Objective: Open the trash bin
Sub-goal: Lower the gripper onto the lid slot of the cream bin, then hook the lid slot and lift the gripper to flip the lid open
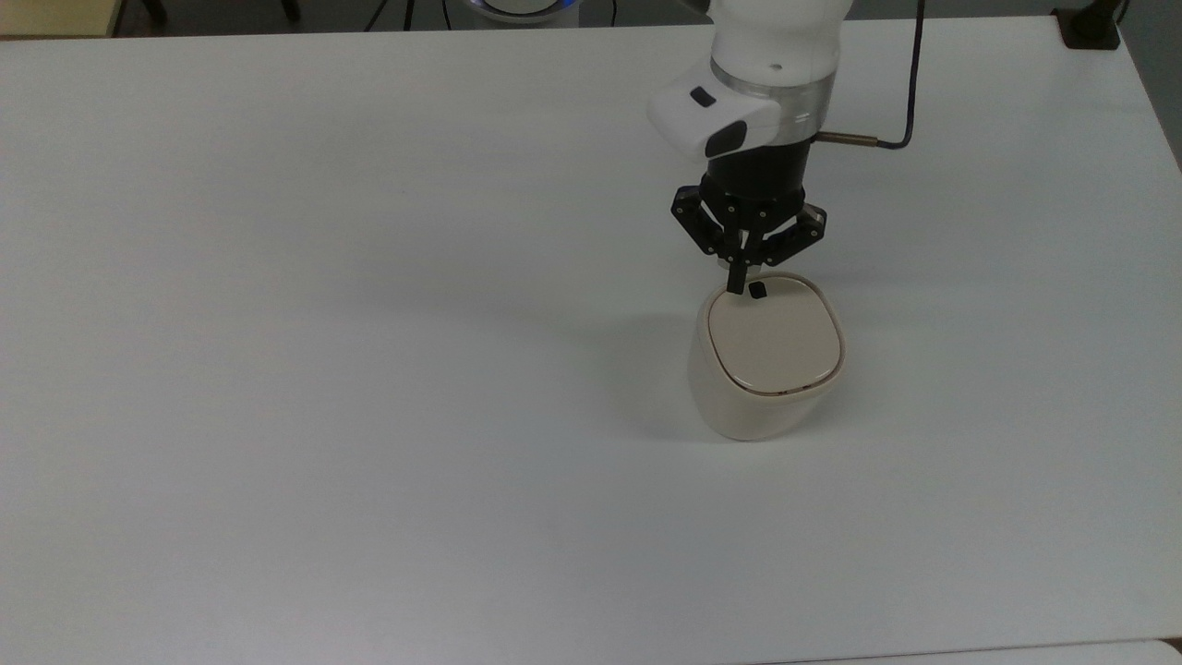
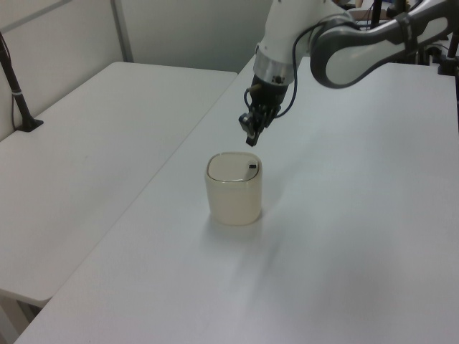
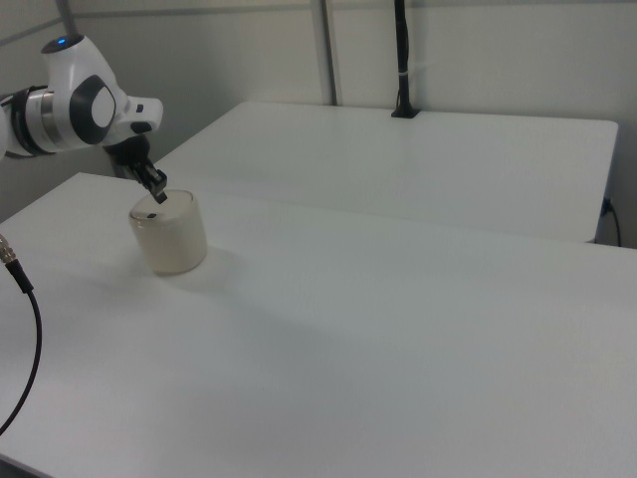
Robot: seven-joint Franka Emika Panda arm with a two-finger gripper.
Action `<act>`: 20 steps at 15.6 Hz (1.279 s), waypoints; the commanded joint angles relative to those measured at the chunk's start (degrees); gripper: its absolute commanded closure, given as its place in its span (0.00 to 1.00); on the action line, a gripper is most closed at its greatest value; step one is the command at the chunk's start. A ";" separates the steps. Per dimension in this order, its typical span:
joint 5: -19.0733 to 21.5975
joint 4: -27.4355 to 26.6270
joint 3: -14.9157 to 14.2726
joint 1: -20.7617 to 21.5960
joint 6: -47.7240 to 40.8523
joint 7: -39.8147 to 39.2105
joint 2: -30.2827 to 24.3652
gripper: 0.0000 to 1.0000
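Observation:
The cream trash bin stands upright on the white table with its flat lid down. A small black button sits near the lid's far edge in the top view. My gripper points down with its fingers shut together and nothing held. Its tip hovers just above the bin's lid edge, slightly to the top view's left of the button. In the left view a small gap shows between tip and lid.
A second white table adjoins this one. A black post stands at its far edge, another clamp at the top view's upper right corner. A cable hangs from the arm's wrist.

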 commanded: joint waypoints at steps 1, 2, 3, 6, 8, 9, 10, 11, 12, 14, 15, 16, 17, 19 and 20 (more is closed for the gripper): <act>-2.24 -0.34 -0.17 1.78 2.79 3.19 1.10 1.00; -2.77 -0.43 -0.17 2.13 2.89 3.72 1.19 1.00; -2.86 -0.52 -0.17 2.22 2.89 3.90 1.28 1.00; -3.04 -1.13 -0.09 2.92 2.97 3.90 1.54 1.00; -3.30 -1.13 0.09 3.28 2.97 3.99 1.98 1.00; -3.65 -1.48 0.09 3.28 2.97 3.99 2.15 1.00; -4.09 -1.66 0.09 3.28 2.97 4.07 2.85 1.00; -4.53 -1.66 0.18 3.36 2.97 4.16 3.12 1.00; -5.23 -1.75 0.53 3.36 2.97 4.42 3.30 1.00; -6.02 -1.75 0.88 3.28 2.97 5.04 3.21 1.00; -5.94 -1.66 0.88 3.19 2.89 5.13 3.12 1.00; -5.76 -1.57 0.88 2.93 2.71 5.13 2.43 1.00; -5.50 -1.31 0.88 2.66 2.28 5.04 1.29 1.00; -5.15 -1.22 0.88 1.79 1.40 4.86 -1.87 1.00; -5.06 -0.96 0.97 1.52 -0.35 4.78 -3.28 1.00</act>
